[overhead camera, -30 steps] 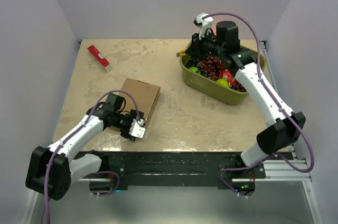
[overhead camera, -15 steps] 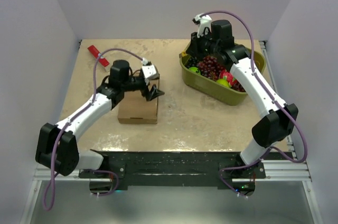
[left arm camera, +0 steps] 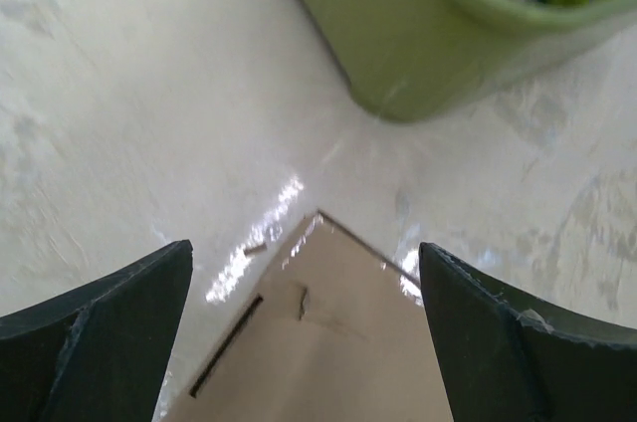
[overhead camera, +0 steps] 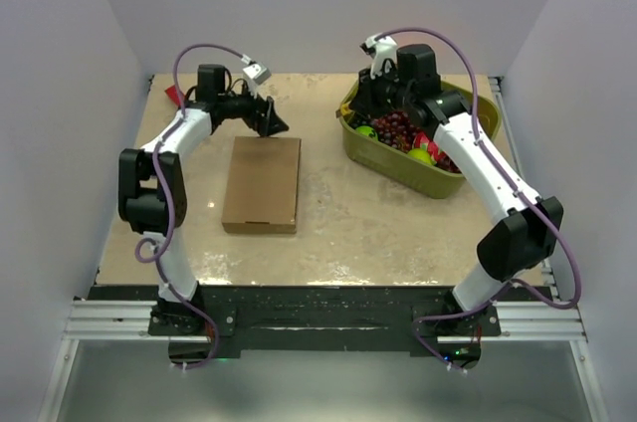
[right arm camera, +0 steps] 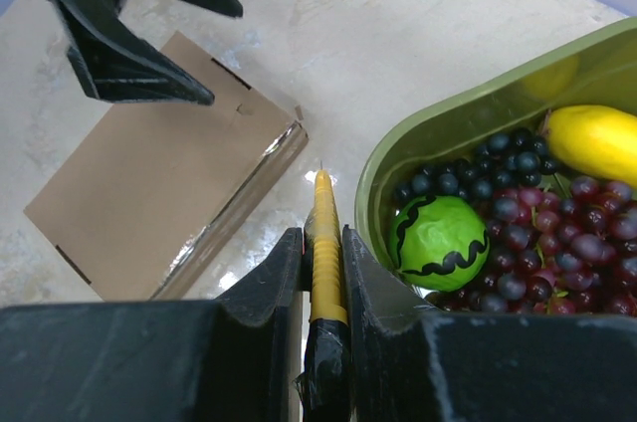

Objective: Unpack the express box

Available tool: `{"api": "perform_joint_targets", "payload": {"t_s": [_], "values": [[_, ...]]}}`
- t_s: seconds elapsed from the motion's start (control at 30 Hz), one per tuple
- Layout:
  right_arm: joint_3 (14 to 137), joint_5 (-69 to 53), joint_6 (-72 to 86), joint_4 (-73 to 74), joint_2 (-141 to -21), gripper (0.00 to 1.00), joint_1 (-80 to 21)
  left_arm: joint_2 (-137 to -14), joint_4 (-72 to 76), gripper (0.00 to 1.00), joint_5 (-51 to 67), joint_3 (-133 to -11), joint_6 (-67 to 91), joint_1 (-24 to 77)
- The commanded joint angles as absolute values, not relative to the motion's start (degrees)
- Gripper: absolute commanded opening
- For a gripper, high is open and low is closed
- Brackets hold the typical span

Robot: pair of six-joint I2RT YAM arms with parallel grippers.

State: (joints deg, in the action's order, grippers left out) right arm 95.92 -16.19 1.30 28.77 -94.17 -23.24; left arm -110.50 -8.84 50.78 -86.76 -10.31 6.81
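Observation:
The express box (overhead camera: 262,183) is a flat brown cardboard mailer lying closed on the table, left of centre. My left gripper (overhead camera: 274,121) hangs open just past the box's far edge. In the left wrist view its two dark fingers (left arm camera: 100,342) stand wide apart over a corner of the box (left arm camera: 328,342), with nothing between them. My right gripper (overhead camera: 366,102) sits at the tub's near-left rim, shut on a yellow utility knife (right arm camera: 323,233) whose tip points toward the box (right arm camera: 159,193).
An olive-green tub (overhead camera: 398,165) holding grapes (right arm camera: 537,233), a green ball (right arm camera: 438,238) and a yellow fruit (right arm camera: 597,143) stands at the back right. A red item (overhead camera: 171,96) peeks out behind the left arm at the back left. White walls enclose three sides.
The left arm swung from the box's near side to beyond its far edge, and its jaws spread wider. The box went from skewed to square. The right arm hardly moved.

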Motion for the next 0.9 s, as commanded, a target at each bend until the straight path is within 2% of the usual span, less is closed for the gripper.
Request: {"api": "perform_joint_targets", "payload": {"t_s": [0.0, 0.13, 0.33, 0.37, 0.5, 0.67, 0.77, 0.8, 0.83, 0.87], "values": [[94.14, -17.31, 1.14, 27.16, -89.39, 0.0, -23.47, -113.8, -20.8, 1.0, 56.78, -91.75, -21.17, 7.21], [90.71, -19.07, 2.9, 26.45, -88.86, 0.0, -23.55, -118.21, -27.15, 0.98, 50.64, -94.57, -29.96, 6.6], [90.26, -20.57, 3.69, 26.46, -90.08, 0.0, -23.91, -119.97, -30.41, 0.83, 48.16, -91.94, -29.01, 2.04], [90.52, -20.57, 3.78, 26.37, -90.44, 0.0, -23.99, -119.62, -30.41, 0.79, 48.16, -91.32, -28.05, 1.24], [91.84, -21.44, 3.87, 26.45, -92.55, 0.0, -24.08, -114.72, -29.28, 0.65, 47.55, -84.23, -22.43, -2.19], [93.78, -21.01, 4.57, 25.31, -96.4, 0.0, -25.4, -105.05, -24.97, 0.57, 42.55, -72.09, -17.24, -4.13], [96.32, -18.91, 2.83, 25.75, -98.95, 0.0, -27.32, -99.33, -24.17, 0.58, 41.49, -66.37, -12.4, -4.48], [97.2, -17.77, 1.86, 26.1, -99.57, 0.0, -28.12, -96.45, -22.95, 0.61, 41.48, -63.66, -10.3, -4.48], [98.95, -15.93, 0.8, 26.45, -100.1, 0.0, -29.17, -94.94, -21.98, 0.68, 40.61, -62.41, -9.24, -4.48], [99.66, -10.77, -1.56, 26.89, -100.63, 0.0, -31.53, -93.44, -20.93, 0.71, 40.26, -61.36, -8.45, -4.57]]}}
